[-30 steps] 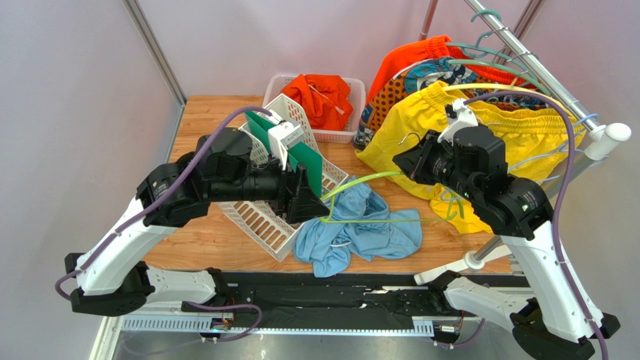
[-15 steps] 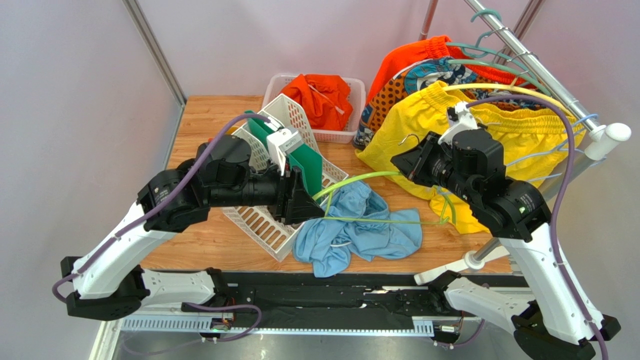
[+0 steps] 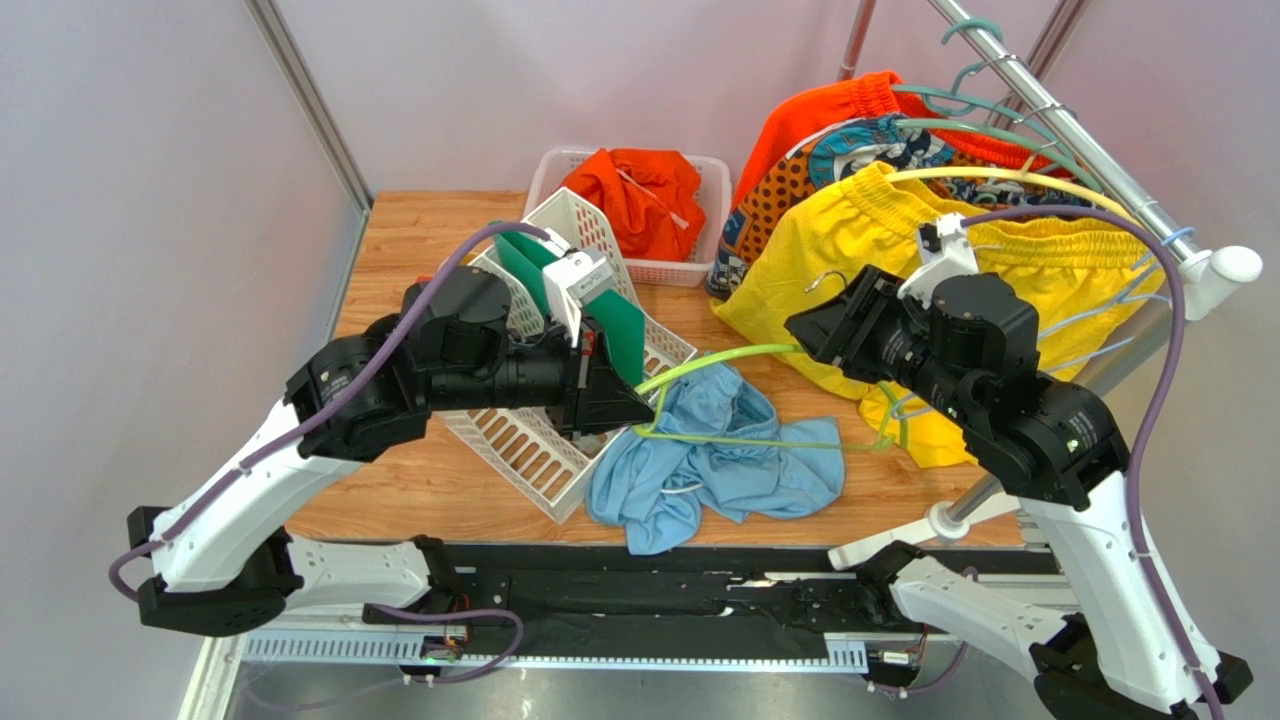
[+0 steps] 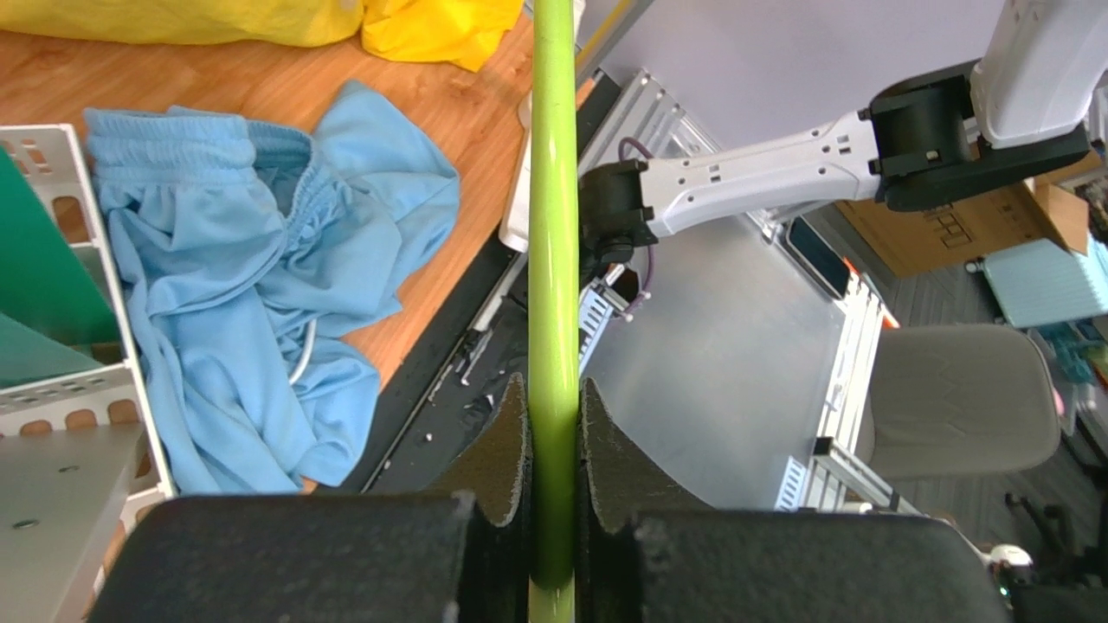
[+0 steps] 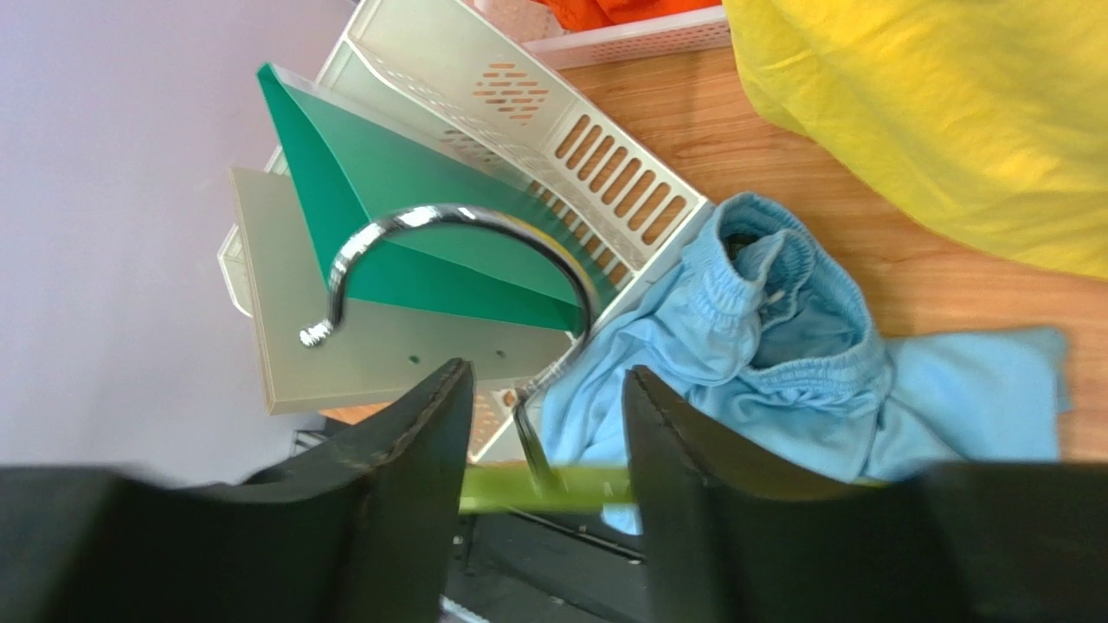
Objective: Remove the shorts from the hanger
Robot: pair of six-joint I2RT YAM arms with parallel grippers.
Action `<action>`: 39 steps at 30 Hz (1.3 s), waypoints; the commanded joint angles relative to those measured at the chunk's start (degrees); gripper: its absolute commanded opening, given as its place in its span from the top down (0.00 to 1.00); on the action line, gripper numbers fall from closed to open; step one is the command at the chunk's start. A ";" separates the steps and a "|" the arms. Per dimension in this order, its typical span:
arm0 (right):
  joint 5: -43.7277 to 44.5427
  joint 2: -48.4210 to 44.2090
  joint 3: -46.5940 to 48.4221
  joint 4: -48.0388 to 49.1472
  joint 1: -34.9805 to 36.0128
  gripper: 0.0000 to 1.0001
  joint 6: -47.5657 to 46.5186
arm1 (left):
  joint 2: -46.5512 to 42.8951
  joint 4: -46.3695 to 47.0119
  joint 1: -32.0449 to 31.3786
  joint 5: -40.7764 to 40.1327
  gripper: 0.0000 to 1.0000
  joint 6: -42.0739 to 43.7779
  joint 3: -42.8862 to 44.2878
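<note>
1. Top view: the left fingers (image 3: 613, 405) have just clamped the hanger (image 3: 736, 354), and the right fingers (image 3: 824, 333) have just let go. The hanger's long axis runs left to right between the arms, with its hook (image 3: 819, 278) pointing to the far side. The blue shorts (image 3: 721, 465) lie crumpled on the table (image 3: 406, 240) beneath it, waistband towards the far side.
2. Left wrist: the fingers pinch the hanger's bar, and the shorts lie beside it.
3. Right wrist: the fingers stand apart and hold nothing. We judge the hanger handed over and this pair apparently off it.

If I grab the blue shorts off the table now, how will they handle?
Probably floppy: the blue shorts lie crumpled in soft folds, so they'd sag from one pinch. Likely light, being thin cloth. The green hanger crosses over them, so they may snag.
</note>
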 commanded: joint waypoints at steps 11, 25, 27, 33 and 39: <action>-1.28 -5.20 5.88 -4.79 -0.18 0.02 1.98 | -4.44 5.91 0.96 -3.48 1.00 0.59 -1.40; -1.10 -10.47 9.49 -3.56 -0.18 0.35 1.45 | 3.99 8.64 2.46 2.14 1.00 5.86 8.16; -0.31 -11.00 10.11 -3.47 -0.18 0.52 1.80 | 7.33 8.64 2.46 3.28 1.00 7.00 11.42; -1.01 -11.01 11.08 -1.98 -0.18 0.98 2.77 | 15.50 12.41 2.55 6.27 1.00 7.45 16.35; 4.16 -11.88 11.34 -3.47 -0.18 1.00 4.35 | 25.35 14.35 2.63 8.82 1.00 8.76 26.88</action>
